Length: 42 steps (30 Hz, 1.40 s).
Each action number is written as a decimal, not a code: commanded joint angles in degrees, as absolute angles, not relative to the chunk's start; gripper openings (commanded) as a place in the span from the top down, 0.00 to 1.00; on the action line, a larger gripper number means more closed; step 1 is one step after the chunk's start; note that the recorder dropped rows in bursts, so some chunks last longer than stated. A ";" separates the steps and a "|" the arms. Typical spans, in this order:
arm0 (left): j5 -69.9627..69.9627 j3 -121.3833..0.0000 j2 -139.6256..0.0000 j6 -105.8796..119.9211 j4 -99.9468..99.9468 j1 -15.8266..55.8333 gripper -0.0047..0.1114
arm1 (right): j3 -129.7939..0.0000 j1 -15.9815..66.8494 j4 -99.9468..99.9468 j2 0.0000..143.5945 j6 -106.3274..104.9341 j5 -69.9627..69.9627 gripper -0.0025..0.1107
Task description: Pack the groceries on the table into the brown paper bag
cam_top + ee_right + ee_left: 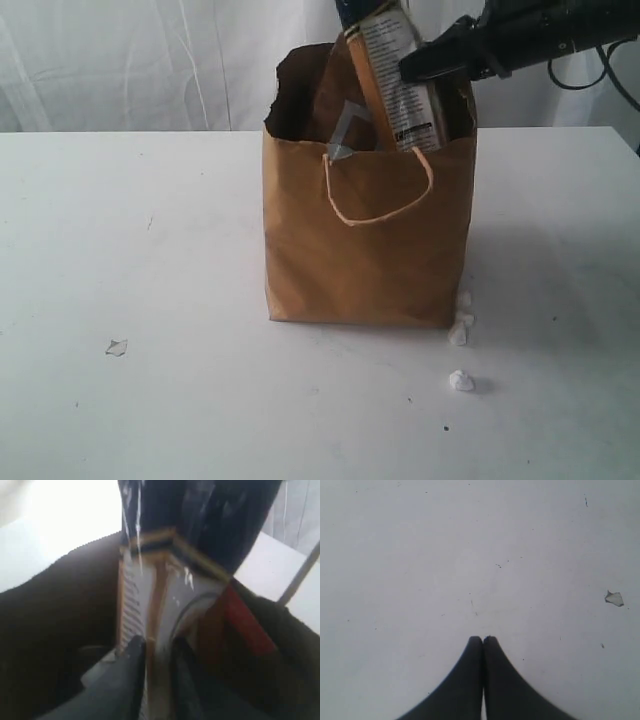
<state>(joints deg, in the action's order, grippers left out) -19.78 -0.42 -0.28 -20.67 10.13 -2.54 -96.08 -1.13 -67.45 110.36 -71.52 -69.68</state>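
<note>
The brown paper bag (365, 250) stands upright in the middle of the white table (120, 230). The long dark pasta packet (390, 60) leans out of the bag's open top, its lower end inside. My right gripper (415, 68) reaches in from the right above the bag's rim. In the right wrist view its fingertips (157, 642) sit on both sides of the packet's seam (165, 580), opening a little, over the bag's dark inside (50, 630). My left gripper (483, 639) is shut and empty above bare table (470, 555).
A red strip (247, 622) shows inside the bag next to the packet, and a grey corner (345, 135) pokes up near the front rim. White crumbs (460, 380) lie by the bag's right foot. A pale flake (116, 347) (614, 598) lies on the table at the left.
</note>
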 commanded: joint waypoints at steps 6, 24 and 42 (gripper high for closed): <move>-21.99 0.00 0.00 -20.71 10.11 -2.69 0.96 | -95.90 -1.06 -71.01 109.51 -72.23 -69.96 0.50; -21.99 0.00 0.00 -20.71 10.11 -2.69 0.96 | -95.90 -10.97 -71.33 98.97 -66.65 -63.63 0.59; -21.99 0.00 0.00 -20.71 10.11 -2.69 0.96 | -68.81 -8.91 -26.95 87.71 -48.49 -61.78 0.98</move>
